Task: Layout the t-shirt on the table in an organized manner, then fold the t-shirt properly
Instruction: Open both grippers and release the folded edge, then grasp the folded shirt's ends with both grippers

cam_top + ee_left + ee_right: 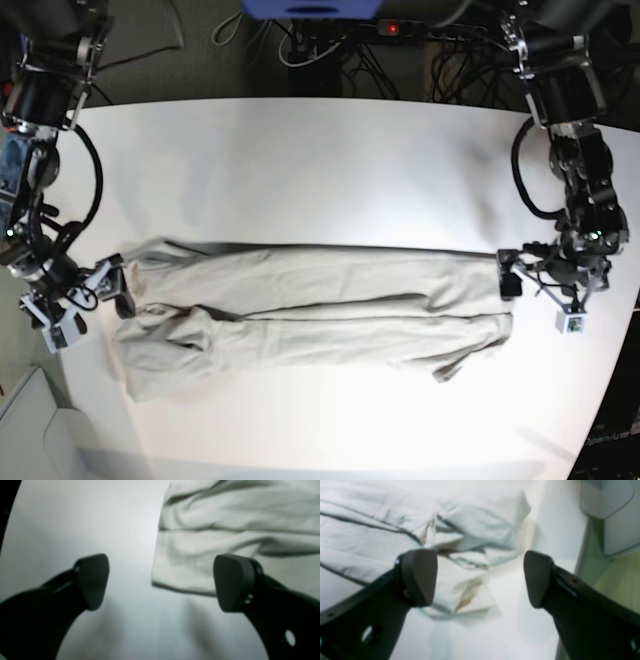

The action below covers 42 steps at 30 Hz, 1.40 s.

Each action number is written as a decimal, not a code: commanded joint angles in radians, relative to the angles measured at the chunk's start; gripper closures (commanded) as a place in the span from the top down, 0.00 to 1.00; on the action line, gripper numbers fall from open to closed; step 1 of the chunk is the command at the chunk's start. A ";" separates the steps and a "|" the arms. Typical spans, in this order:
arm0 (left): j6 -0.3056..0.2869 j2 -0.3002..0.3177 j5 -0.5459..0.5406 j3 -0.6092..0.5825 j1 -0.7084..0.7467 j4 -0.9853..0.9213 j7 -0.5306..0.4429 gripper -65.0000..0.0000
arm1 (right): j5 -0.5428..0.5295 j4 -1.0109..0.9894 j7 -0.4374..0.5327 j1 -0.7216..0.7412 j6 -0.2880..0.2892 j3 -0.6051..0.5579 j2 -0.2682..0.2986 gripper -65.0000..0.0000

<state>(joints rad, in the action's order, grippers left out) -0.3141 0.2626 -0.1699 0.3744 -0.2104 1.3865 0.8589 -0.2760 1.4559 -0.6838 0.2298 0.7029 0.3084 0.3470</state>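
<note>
Both claws released, left claw (510,272) and right claw (112,288) at t-shirt (310,310) ends | risk: you regrip one layer on counter (320,160), band unfolds crooked

The t-shirt (310,315) is laid as a long band across the near half of the table (330,160), with the far half left behind it. In the base view, the right gripper (118,290) is placed at the band's left end and the left gripper (508,280) at its right end; contact with the cloth cannot be confirmed.
</note>
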 commanded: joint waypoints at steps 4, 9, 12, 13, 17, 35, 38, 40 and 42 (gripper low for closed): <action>-0.001 0.014 -0.012 0.001 -0.005 -0.051 -0.034 1.00 | -0.015 0.019 0.026 0.000 -0.005 0.061 -0.002 0.84; 0.000 0.008 -0.012 -0.005 -0.016 -0.194 -0.086 1.00 | -0.015 0.019 0.026 -0.046 -0.005 0.090 -0.009 0.84; 0.000 0.007 -0.012 -0.005 -0.039 -0.292 -0.142 1.00 | -0.015 0.019 0.026 -0.079 -0.005 0.090 -0.004 0.84; 0.000 0.007 -0.012 -0.005 -0.050 -0.324 -0.155 1.00 | -0.015 0.019 0.026 -0.083 -0.005 0.090 -0.004 0.84; 0.000 0.007 -0.012 -0.007 -0.077 -0.404 -0.189 1.00 | -0.015 0.019 0.026 -0.111 -0.005 0.090 -0.004 0.84; -0.003 -0.021 -0.013 -0.099 -0.133 -0.430 -0.215 0.35 | -0.015 -0.021 0.028 -0.188 -0.005 0.091 -0.006 0.84; -0.001 -0.021 -0.020 -0.104 -0.140 -0.425 -0.215 0.34 | -0.015 -0.021 0.028 -0.206 -0.005 0.091 -0.009 0.84; -0.001 -0.021 -0.020 -0.104 -0.140 -0.418 -0.208 0.32 | -0.015 -0.022 0.040 -0.208 -0.005 0.091 -0.009 0.84; -0.001 -0.021 -0.021 -0.101 -0.140 -0.416 -0.206 0.24 | -0.015 -0.033 0.085 -0.220 -0.005 0.091 -0.009 0.84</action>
<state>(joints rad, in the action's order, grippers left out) -0.3111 0.2325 -0.1871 0.2714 -0.3305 0.9554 0.6479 -0.2737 1.4120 -0.6189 -0.0006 0.6991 0.3946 0.3199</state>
